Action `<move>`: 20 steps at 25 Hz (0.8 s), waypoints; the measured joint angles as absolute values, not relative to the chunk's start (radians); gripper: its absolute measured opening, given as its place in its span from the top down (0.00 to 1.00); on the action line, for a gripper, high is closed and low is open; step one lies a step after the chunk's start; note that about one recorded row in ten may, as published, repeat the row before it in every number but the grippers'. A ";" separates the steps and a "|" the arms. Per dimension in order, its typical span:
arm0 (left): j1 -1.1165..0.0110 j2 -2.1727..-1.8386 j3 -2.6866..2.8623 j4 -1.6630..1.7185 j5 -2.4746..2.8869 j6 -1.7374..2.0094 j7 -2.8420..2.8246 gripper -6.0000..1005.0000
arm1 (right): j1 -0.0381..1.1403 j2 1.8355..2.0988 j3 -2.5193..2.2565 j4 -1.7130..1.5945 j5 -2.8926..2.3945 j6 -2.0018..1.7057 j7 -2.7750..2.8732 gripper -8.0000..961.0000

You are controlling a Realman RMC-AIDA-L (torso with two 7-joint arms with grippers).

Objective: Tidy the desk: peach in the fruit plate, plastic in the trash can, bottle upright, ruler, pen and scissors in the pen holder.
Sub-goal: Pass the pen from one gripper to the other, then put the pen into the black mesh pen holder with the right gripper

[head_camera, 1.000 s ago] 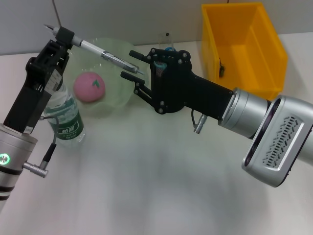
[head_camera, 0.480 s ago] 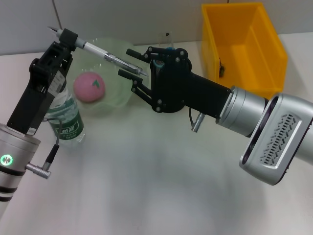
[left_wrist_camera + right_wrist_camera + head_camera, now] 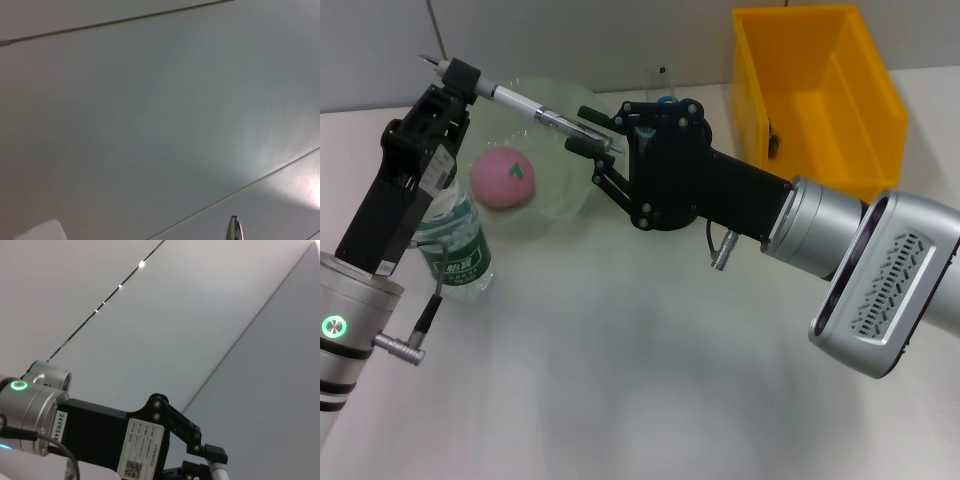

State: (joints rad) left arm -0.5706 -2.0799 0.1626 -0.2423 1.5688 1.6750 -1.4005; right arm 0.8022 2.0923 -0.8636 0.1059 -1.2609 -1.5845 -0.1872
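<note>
Closing on the pen (image 3: pixel 520 102) — right gripper (image 3: pixel 590 150) nearer than before.

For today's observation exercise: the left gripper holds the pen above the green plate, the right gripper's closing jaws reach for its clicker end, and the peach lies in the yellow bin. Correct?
Not quite. The head view shows the peach in the green plate, not the yellow bin. The rest stands: the left gripper holds the pen above the plate, and the right gripper, jaws closing, reaches for its clicker end.
</note>
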 joint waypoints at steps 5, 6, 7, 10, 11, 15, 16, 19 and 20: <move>-0.572 -2.080 0.163 -0.242 1.569 1.675 -1.400 0.85 | 0.802 2.092 -0.863 0.108 -1.272 -1.585 -0.193 0.80; -0.573 -2.080 0.164 -0.242 1.569 1.676 -1.400 0.85 | 0.802 2.092 -0.860 0.109 -1.276 -1.585 -0.200 0.81; -0.574 -2.080 0.165 -0.241 1.569 1.676 -1.400 0.85 | 0.802 2.092 -0.858 0.113 -1.278 -1.585 -0.206 0.81; -0.576 -2.080 0.167 -0.240 1.569 1.676 -1.400 0.85 | 0.803 2.092 -0.851 0.125 -1.279 -1.585 -0.223 0.83; -0.576 -2.080 0.166 -0.240 1.569 1.676 -1.400 0.85 | 0.803 2.092 -0.845 0.129 -1.280 -1.585 -0.225 0.84; -0.577 -2.080 0.168 -0.236 1.570 1.679 -1.401 0.85 | 0.803 2.092 -0.821 0.139 -1.286 -1.587 -0.225 0.85; -0.577 -2.080 0.168 -0.236 1.570 1.679 -1.401 0.85 | 0.803 2.092 -0.819 0.140 -1.286 -1.589 -0.225 0.85; -0.577 -2.080 0.170 -0.233 1.574 1.682 -1.401 0.85 | 0.804 2.092 -0.819 0.141 -1.287 -1.592 -0.225 0.86; -0.577 -2.080 0.170 -0.232 1.574 1.682 -1.401 0.85 | 0.804 2.092 -0.819 0.141 -1.287 -1.592 -0.225 0.86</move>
